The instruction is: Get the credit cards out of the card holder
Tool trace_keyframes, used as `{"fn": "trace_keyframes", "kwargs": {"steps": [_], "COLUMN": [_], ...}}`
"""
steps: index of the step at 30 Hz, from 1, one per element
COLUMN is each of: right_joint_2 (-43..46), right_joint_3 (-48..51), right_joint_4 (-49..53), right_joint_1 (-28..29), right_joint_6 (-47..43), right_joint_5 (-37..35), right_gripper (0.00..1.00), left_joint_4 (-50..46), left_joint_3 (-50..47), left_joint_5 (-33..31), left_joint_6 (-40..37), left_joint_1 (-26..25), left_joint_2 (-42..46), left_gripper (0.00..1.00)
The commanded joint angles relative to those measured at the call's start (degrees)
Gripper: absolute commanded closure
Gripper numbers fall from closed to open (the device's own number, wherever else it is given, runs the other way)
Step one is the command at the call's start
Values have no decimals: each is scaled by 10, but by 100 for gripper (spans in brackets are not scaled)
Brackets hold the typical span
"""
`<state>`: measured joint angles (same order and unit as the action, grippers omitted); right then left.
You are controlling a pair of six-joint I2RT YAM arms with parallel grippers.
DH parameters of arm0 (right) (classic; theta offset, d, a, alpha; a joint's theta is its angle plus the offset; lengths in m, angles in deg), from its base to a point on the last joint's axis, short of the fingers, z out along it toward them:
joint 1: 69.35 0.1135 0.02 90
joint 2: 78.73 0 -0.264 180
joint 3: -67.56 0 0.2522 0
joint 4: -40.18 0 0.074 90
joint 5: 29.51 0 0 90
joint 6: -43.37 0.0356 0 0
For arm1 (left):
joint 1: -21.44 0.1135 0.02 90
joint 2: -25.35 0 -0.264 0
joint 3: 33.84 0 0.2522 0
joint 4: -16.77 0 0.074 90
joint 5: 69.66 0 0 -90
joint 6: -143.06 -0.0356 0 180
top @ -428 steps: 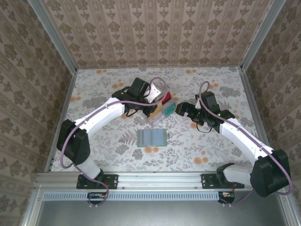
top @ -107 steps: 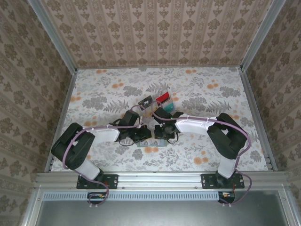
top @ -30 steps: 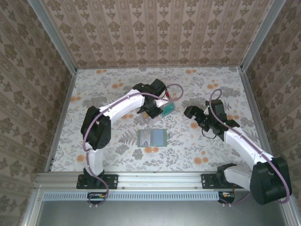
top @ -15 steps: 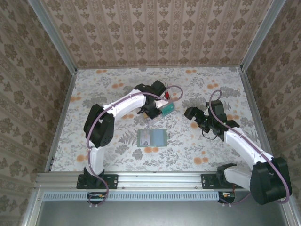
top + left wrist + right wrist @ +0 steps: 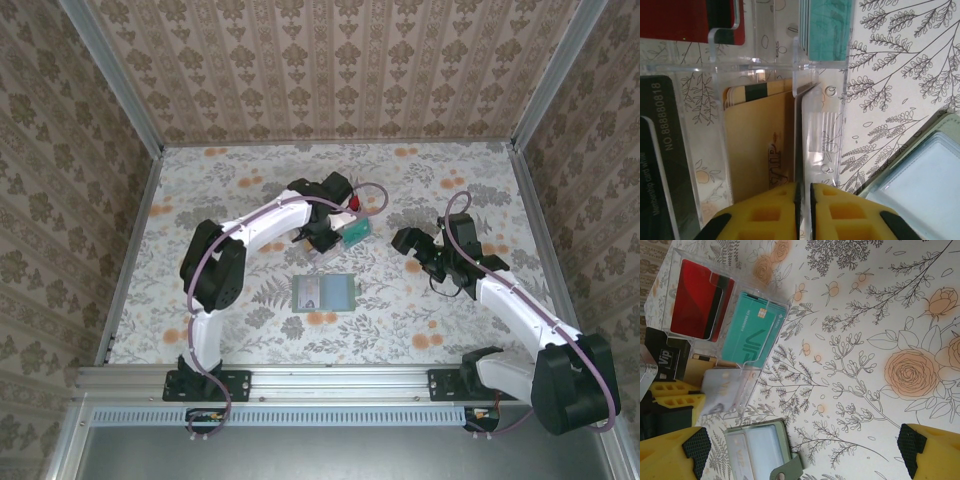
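Left gripper (image 5: 803, 192) has just let go of a pale card (image 5: 722, 387) edge-on in the clear tray (image 5: 765, 66). Right gripper (image 5: 804, 447) gapes wide, empty, near the card holder (image 5: 784, 440).

Your card holder (image 5: 324, 293): pale grey-green, open flat on the counter (image 5: 450, 320), clear windows up. Near it, a clear divided tray (image 5: 755, 65) holds the cards. Red card (image 5: 700, 300) and teal card (image 5: 757, 330) side by side; black card (image 5: 665, 357) and tan card (image 5: 757, 140) in the next row; pale card (image 5: 722, 387) tilted beside the tan.
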<state>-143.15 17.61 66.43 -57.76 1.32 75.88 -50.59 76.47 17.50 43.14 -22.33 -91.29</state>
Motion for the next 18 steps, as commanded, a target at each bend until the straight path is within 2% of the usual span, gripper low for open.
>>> {"fn": "trace_keyframes", "kwargs": {"steps": [1,3,11,18], "right_joint_2": [4,2,-5,-26], "right_joint_3": [3,2,0,-14], "right_joint_4": [17,12,8,9], "right_joint_1": [-1,-1,1,33], "right_joint_6": [-7,-11,-19,-23], "right_joint_5": [2,11,22,13], "right_gripper": [1,1,1,2], "left_joint_4": [-8,-13,12,76], "left_joint_3": [18,23,6,-76], "left_joint_5": [-14,-9,16,41], "left_joint_6": [8,17,66,163], "left_joint_1": [5,7,21,47], "left_joint_2": [-6,-2,69,196], "left_gripper": [78,72,63,43]}}
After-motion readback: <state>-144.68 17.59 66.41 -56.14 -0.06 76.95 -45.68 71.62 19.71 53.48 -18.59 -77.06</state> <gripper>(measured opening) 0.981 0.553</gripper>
